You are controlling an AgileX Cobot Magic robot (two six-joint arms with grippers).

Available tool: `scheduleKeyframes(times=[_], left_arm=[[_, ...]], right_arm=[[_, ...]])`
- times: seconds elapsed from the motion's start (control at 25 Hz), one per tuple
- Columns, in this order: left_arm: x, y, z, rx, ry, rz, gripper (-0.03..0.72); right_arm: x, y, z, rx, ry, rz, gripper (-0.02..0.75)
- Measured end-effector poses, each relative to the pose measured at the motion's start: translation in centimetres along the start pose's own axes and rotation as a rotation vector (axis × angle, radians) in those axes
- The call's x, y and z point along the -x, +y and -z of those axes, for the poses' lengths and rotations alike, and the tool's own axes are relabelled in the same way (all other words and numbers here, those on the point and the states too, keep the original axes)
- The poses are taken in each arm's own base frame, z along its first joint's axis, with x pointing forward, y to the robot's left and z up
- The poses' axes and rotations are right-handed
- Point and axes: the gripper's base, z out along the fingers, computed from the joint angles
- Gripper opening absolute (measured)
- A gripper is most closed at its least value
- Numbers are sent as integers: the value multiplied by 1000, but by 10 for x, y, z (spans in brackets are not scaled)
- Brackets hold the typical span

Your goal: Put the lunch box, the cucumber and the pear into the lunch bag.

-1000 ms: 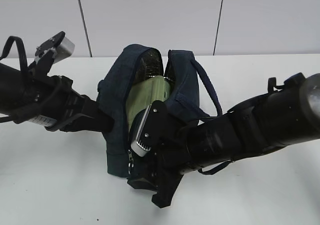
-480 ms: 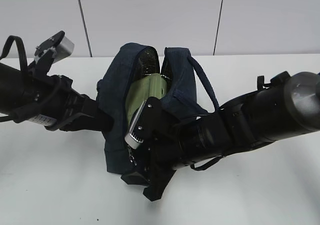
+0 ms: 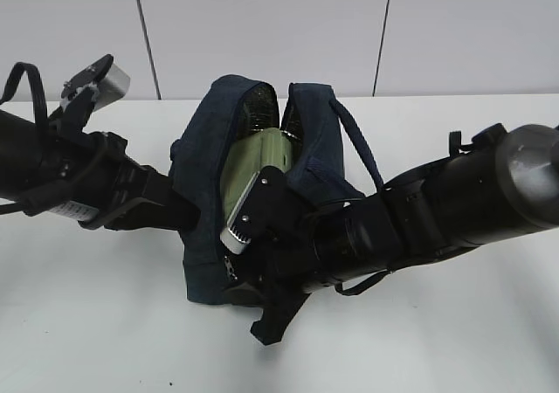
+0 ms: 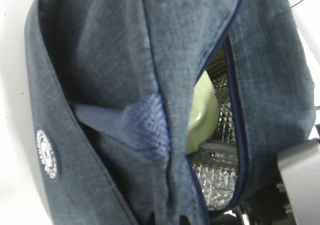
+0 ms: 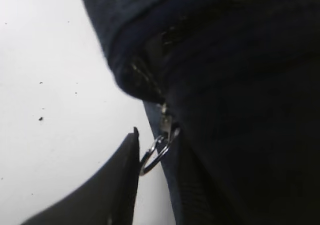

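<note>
So I am judging the lunch box [image 3: 253,162] already packed, sitting in the gaping lunch bag [image 3: 205,148] on the tabletop [image 3: 105,306], while my right pincer [image 5: 155,160] is closing narrowly about the silver ring pull [image 5: 156,154]; cucumber and pear are showing nowhere.

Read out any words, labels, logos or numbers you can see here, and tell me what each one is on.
No text can be read in any view.
Round white emblem on the side of the lunch bag: print too blurred to read.
White sticker on the left arm: too small to read.
Lunch box, ring pull and table: no markings visible.
</note>
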Motion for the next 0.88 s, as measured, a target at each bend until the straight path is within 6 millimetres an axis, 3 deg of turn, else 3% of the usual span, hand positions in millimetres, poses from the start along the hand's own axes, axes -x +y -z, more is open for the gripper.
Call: scheduleKeyframes(times=[0.44,0.64,0.88], left_arm=[[0,0,0,-1,0,1,-12],[0,0,0,-3,2,1,-12],[0,0,0,-4,2,1,-12]], right_arm=[[-3,-3,0,-39,34,-1,191],[-3,-4,0,-46,39,-8,73],[-2,-3,0,-33,27,-14,67]])
